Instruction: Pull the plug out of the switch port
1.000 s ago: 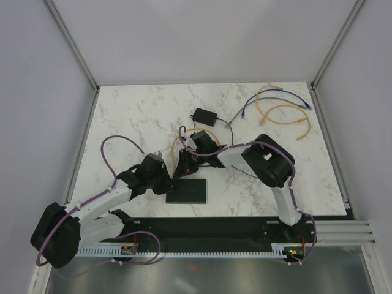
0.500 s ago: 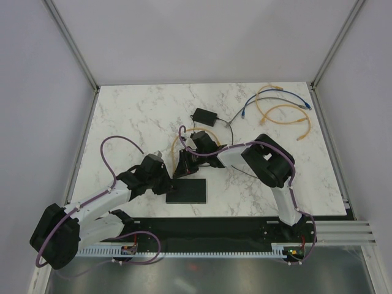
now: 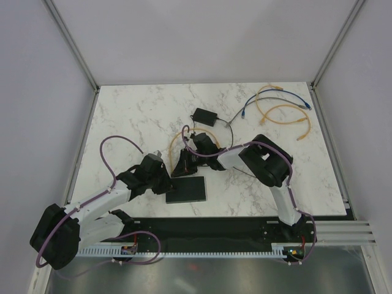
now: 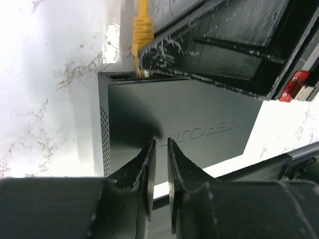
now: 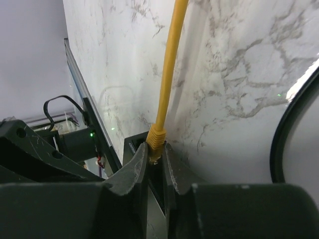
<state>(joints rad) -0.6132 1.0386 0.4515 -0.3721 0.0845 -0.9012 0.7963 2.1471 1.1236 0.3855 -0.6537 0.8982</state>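
Right hand (image 5: 155,155) clamped on plug (image 5: 156,137) at switch (image 4: 189,119) far edge; plug axis points straight away. Left hand (image 4: 159,152) shut, empty, atop switch.

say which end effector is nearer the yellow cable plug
Right. The right end effector pinches the yellow cable plug; the left end effector sits over the flat black switch.

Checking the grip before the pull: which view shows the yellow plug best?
Right wrist: the yellow plug sits pinched in the right gripper. Left wrist shows it at the switch edge; overhead it's hidden.
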